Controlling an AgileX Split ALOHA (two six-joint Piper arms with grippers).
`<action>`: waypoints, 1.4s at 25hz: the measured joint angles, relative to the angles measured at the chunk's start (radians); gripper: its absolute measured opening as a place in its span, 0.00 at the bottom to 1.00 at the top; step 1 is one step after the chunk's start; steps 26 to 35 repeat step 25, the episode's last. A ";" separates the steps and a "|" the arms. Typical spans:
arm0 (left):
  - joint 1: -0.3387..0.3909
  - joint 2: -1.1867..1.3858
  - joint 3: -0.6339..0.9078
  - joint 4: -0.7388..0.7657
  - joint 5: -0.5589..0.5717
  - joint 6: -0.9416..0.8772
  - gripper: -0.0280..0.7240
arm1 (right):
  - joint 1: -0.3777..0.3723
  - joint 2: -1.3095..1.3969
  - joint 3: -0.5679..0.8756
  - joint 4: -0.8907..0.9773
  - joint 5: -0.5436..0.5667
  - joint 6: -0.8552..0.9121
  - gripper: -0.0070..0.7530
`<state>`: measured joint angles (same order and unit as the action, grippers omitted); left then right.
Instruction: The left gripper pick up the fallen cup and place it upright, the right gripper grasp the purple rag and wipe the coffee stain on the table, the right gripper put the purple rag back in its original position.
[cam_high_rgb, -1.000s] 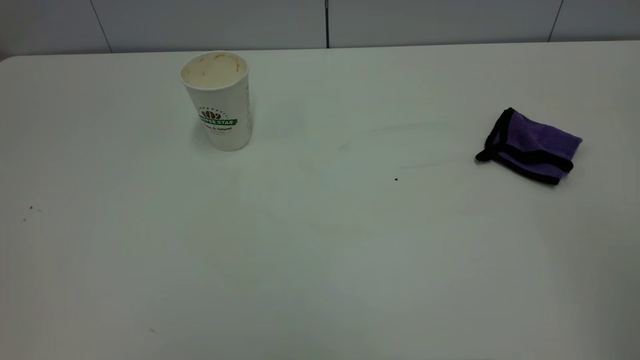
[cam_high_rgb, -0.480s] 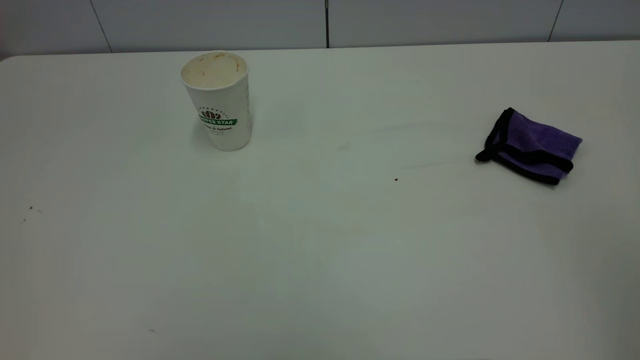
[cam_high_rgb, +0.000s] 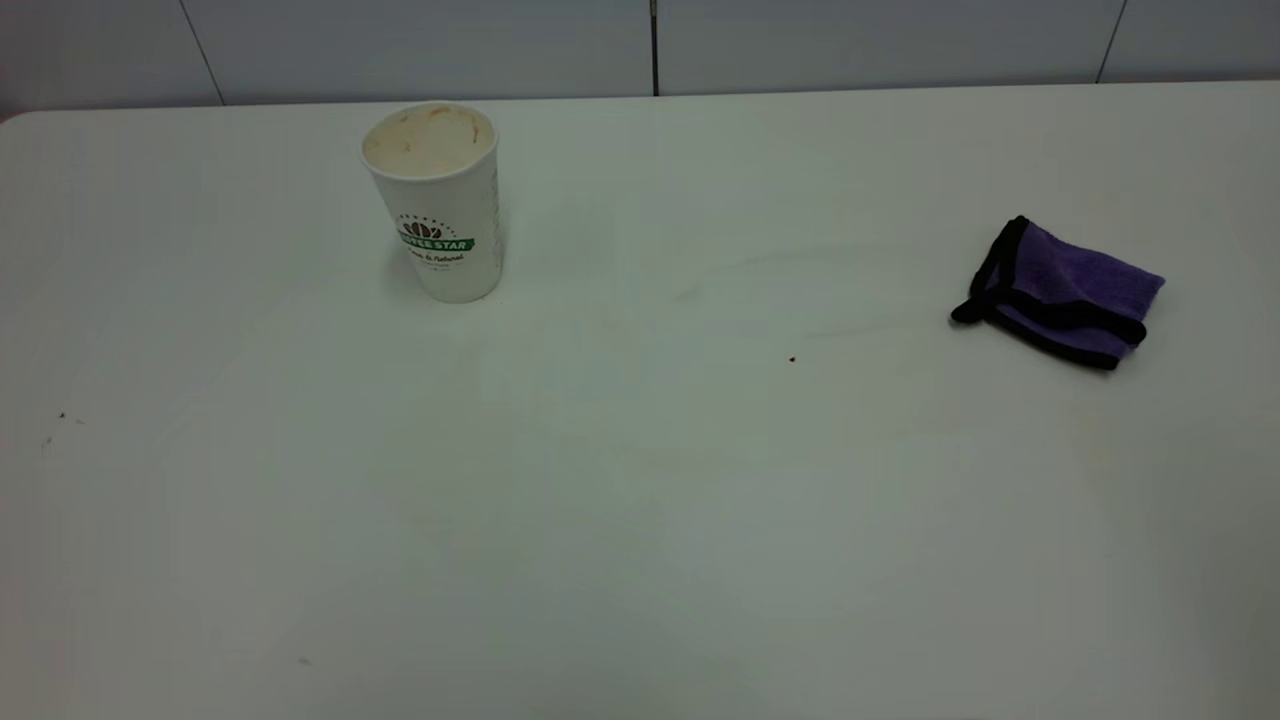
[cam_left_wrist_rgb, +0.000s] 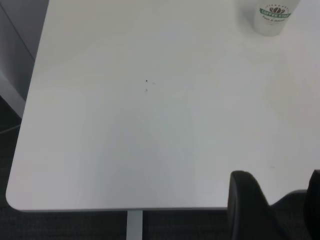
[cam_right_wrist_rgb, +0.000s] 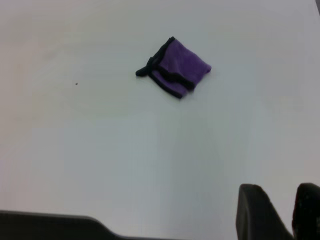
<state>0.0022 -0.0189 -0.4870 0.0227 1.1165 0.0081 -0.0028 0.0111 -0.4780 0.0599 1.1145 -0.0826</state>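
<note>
Cup (cam_high_rgb: 437, 200), white paper with a green coffee logo, stands upright at the far left of the big white bench (cam_high_rgb: 640, 520) in the outside view. The small folded purple rag (cam_high_rgb: 1060, 292) with black trim lies flat, well apart on the right. No brown coffee puddle shows, only a tiny dark speck (cam_high_rgb: 792, 358). Nothing on the bench has moved in the last second, but the right gripper has just partly closed.

In the left wrist view, the left gripper (cam_left_wrist_rgb: 275, 210) hangs near the bench edge, far from the cup (cam_left_wrist_rgb: 270, 15), fingers apart and holding nothing.

In the right wrist view, the right gripper (cam_right_wrist_rgb: 280, 212) hangs back from the rag (cam_right_wrist_rgb: 175, 67), fingers a little apart and empty.
</note>
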 joint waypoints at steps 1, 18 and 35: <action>0.000 0.000 0.000 0.000 0.000 0.000 0.45 | 0.000 -0.015 0.000 0.000 0.000 0.001 0.29; 0.000 0.000 0.000 0.000 0.000 0.000 0.45 | -0.007 -0.028 0.000 0.000 0.002 0.007 0.31; 0.000 0.000 0.000 0.000 0.000 0.000 0.45 | -0.007 -0.028 0.000 0.000 0.002 0.007 0.32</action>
